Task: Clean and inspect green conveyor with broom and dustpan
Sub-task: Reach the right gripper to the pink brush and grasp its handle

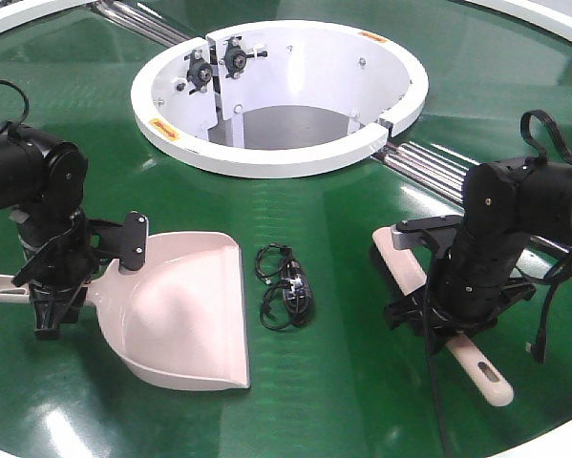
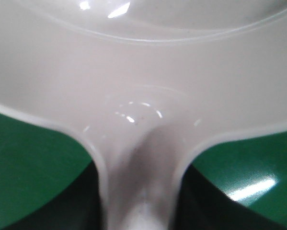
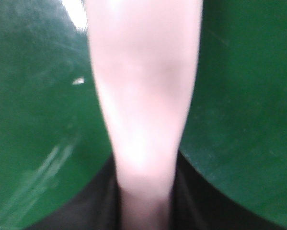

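Holds the dustpan (image 1: pixel 185 320) by its handle with the left gripper (image 1: pixel 49 291), closed against both sides of the handle in the wrist view. Holds the broom (image 1: pixel 483 370) the same way with the right gripper (image 1: pixel 446 310), closed round the narrow part of the handle.

Has the dustpan flat on the conveyor (image 1: pixel 362 401), in front of the ring (image 1: pixel 266 160) and to its left, mouth turned right. Has the broom in front of the ring and to its right, head nearer the ring, slotted end pointing away from it.

Looks early in the job: has both tools in hand, yet shows nothing in the pan. Leaves a tangle of black cable (image 1: pixel 286 286) straight in front of the ring, between pan mouth and broom, apart from both. Remains to sweep the cable into the pan, lift it clear, and look over the belt. Shows no other litter near the ring, as far as the glare allows.

Finds two small orange stickers (image 1: pixel 158 124) on the ring's top edge, one at its left, one at its far right, both too small to read. Finds no brand on tools or arms.
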Motion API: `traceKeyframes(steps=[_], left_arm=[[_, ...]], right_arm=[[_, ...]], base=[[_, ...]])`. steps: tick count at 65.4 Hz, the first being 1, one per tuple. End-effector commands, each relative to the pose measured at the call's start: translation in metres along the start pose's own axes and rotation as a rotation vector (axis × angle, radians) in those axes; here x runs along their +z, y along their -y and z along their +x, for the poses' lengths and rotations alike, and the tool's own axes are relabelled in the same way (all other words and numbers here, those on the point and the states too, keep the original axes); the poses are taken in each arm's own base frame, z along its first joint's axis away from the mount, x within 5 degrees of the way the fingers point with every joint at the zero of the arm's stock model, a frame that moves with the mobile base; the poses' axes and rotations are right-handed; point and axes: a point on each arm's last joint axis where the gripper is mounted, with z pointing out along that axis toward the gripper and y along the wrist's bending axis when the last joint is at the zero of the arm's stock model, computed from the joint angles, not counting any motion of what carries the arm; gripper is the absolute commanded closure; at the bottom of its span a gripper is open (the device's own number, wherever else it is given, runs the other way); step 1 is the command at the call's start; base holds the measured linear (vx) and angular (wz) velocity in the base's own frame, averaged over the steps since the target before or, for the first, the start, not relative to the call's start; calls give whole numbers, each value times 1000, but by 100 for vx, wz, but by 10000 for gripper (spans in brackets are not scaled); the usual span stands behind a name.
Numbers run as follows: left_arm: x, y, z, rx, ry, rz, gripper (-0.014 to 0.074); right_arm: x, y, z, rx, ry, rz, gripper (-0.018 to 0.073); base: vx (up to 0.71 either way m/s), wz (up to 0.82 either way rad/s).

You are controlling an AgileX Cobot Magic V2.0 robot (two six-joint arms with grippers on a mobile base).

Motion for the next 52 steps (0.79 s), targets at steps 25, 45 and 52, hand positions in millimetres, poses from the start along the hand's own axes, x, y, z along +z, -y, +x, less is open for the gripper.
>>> traceKeyframes(steps=[25,45,52], left_arm=[[-22,-2,0,-24,41,-77,603],[-22,-2,0,-24,41,-77,603],[-22,-2,0,-24,41,-77,603]], right_arm=[[-65,-11,-23,47,150,-82,564],[-64,-56,-32,-48,114,-52,564],[-53,-70,-37,-54,60,-46,564]], base=[[0,0],[0,0],[0,0]])
